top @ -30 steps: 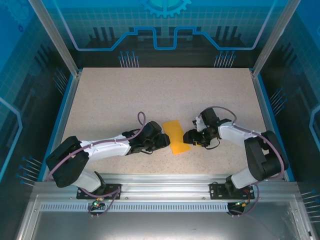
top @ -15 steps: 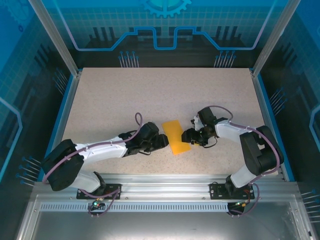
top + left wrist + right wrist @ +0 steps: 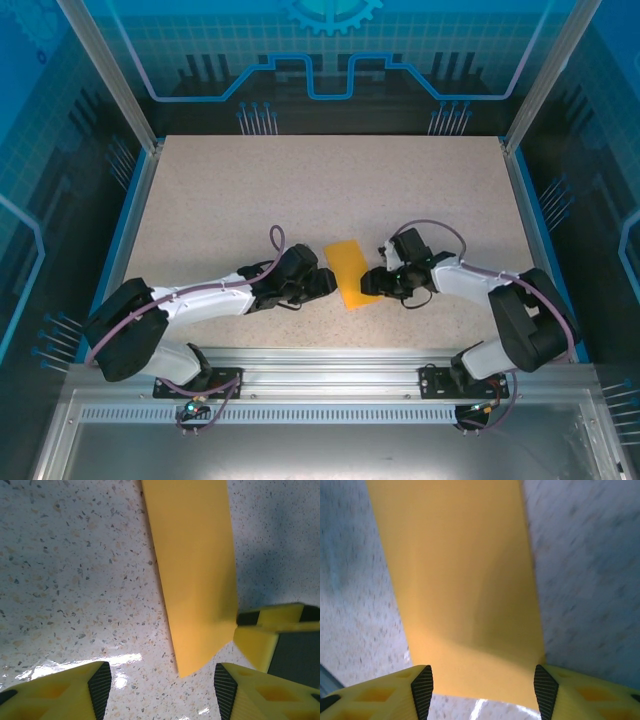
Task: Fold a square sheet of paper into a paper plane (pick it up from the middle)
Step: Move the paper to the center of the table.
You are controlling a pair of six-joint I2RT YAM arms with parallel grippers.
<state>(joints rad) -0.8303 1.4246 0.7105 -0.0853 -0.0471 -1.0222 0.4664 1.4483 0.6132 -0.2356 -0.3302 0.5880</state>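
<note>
Top external shows us the orange-yellow sheet of paper [image 3: 352,274] lying on the speckled table [image 3: 300,190], between the left gripper [image 3: 328,283] and the right gripper [image 3: 371,283]. At both wrists we see fingers standing apart, clamping nothing: a paper corner reaches between the left pair, its edge spans the right pair

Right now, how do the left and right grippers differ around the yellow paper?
The left gripper faces the yellow paper from its left side, the right gripper from its right. Ahead of the left gripper lies just the paper's near corner, off-centre, with bare table beside it; the paper spans nearly the whole gap of the right gripper. A right finger touches the paper's edge; the left gripper stands clear. Both are open.
</note>
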